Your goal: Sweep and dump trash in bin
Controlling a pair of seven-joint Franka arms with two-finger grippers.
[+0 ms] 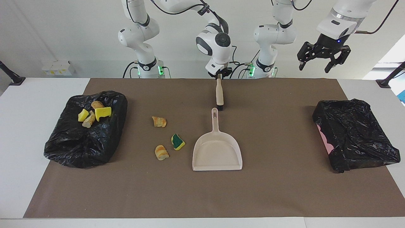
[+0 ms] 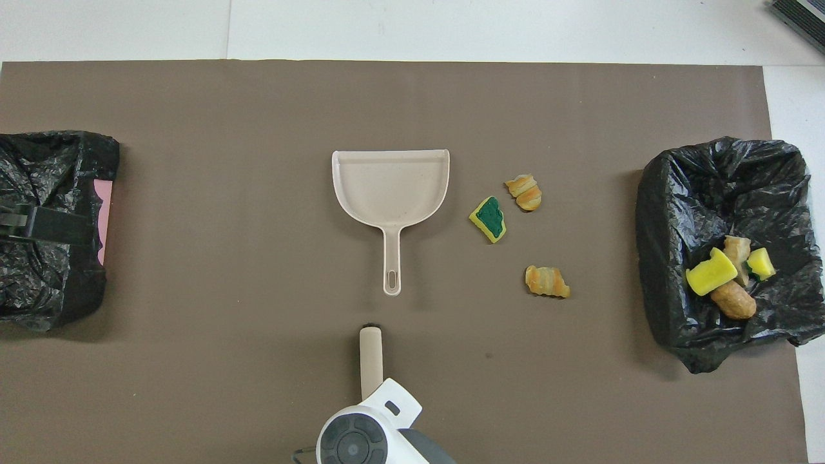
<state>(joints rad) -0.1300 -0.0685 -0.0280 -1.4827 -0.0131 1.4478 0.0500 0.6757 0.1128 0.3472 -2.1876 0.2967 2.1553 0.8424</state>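
Note:
Three pieces of trash lie on the brown mat beside the dustpan, toward the right arm's end: a bread lump [image 1: 159,121] [image 2: 546,281], a green-backed sponge [image 1: 177,141] [image 2: 489,218] and a second bread lump [image 1: 161,152] [image 2: 524,193]. Several more scraps [image 1: 95,113] [image 2: 725,280] lie in the black-bagged bin [image 1: 82,142] [image 2: 709,180] at the right arm's end. The beige dustpan [image 1: 217,152] [image 2: 390,187] lies flat mid-mat. My right gripper [image 1: 219,75] is shut on the beige brush [image 1: 219,95] [image 2: 370,361], bristles down near the dustpan's handle end. My left gripper [image 1: 314,68] is open, raised and empty.
A second black-bagged bin [image 1: 354,133] [image 2: 51,283], with pink showing at its edge, stands at the left arm's end under the waiting left gripper. The brown mat [image 1: 202,196] covers most of the white table.

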